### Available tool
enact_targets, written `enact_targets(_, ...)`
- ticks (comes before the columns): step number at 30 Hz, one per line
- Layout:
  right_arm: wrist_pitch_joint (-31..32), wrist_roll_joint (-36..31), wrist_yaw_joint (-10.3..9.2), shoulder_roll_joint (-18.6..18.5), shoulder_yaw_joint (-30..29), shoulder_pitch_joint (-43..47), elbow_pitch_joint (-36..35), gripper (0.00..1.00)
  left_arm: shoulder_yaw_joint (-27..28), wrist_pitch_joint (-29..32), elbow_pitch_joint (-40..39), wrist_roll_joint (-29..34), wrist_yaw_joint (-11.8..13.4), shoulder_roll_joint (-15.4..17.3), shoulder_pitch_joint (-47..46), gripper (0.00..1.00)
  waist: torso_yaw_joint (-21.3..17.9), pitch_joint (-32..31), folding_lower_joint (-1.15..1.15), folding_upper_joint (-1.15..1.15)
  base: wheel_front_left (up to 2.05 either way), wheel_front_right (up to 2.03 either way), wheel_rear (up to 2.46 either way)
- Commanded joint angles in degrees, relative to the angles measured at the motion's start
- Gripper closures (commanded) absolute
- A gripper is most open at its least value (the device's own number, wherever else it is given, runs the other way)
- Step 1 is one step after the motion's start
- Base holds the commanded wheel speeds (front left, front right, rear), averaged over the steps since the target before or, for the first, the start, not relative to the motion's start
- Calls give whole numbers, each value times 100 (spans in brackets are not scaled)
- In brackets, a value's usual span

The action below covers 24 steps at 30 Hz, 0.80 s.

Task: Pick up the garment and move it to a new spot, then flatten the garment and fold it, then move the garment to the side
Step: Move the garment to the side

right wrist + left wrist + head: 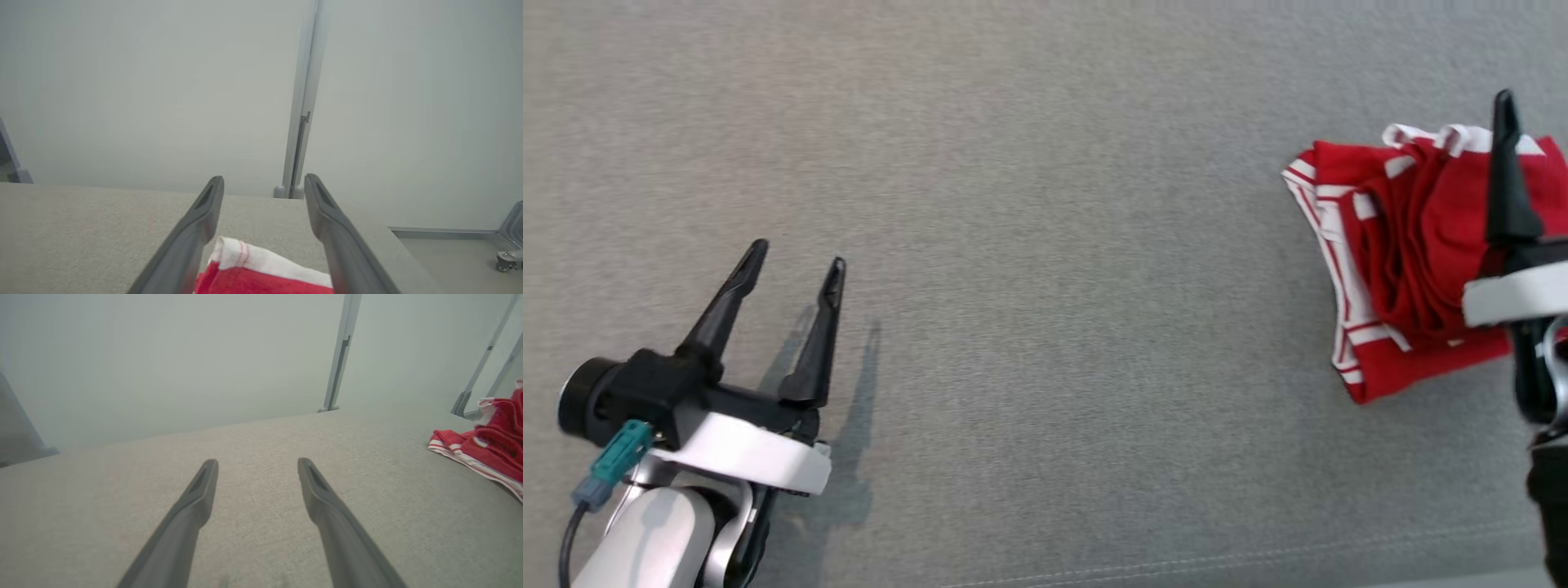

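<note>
The garment (1413, 237) is red cloth with white stripes, lying bunched in a folded heap on the grey fabric surface at the far right of the head view. My right gripper (263, 179) is open above it. One of its dark fingers (1508, 180) crosses the garment's right part, and nothing is pinched between the jaws. The right wrist view shows the garment's white-edged end (261, 273) on the surface below the spread fingers. My left gripper (799, 253) is open at the lower left, empty, far from the garment. The left wrist view has that gripper (257, 461) well above the surface, with the garment (490, 449) off to its right.
The grey fabric table (1045, 163) stretches wide between the two grippers, with a stitched seam (1176, 563) near its front edge. Beyond its far edge stand pale metal posts (341, 355) before a plain wall. A caster (506, 257) sits on the floor past the table's right edge.
</note>
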Motion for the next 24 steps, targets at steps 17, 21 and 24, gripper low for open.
enact_targets(17, 671, -790, -1, 1068, 267, 2169, -1738, 0, 635, -367, 336, -511, 276, 6, 691, 0, 1130, -1236, 0, 0, 0, 0, 0)
enact_targets(21, 608, -797, -1, 1144, 186, 2687, -1905, 0, 569, -399, 412, -554, 256, -51, 857, 0, 1125, -1451, 0, 0, 0, 0, 0)
enact_targets(24, 591, -821, -1, 1173, 51, 2982, -1994, 0, 543, -417, 528, -573, 248, -74, 922, 0, 1111, -1599, 0, 0, 0, 0, 0)
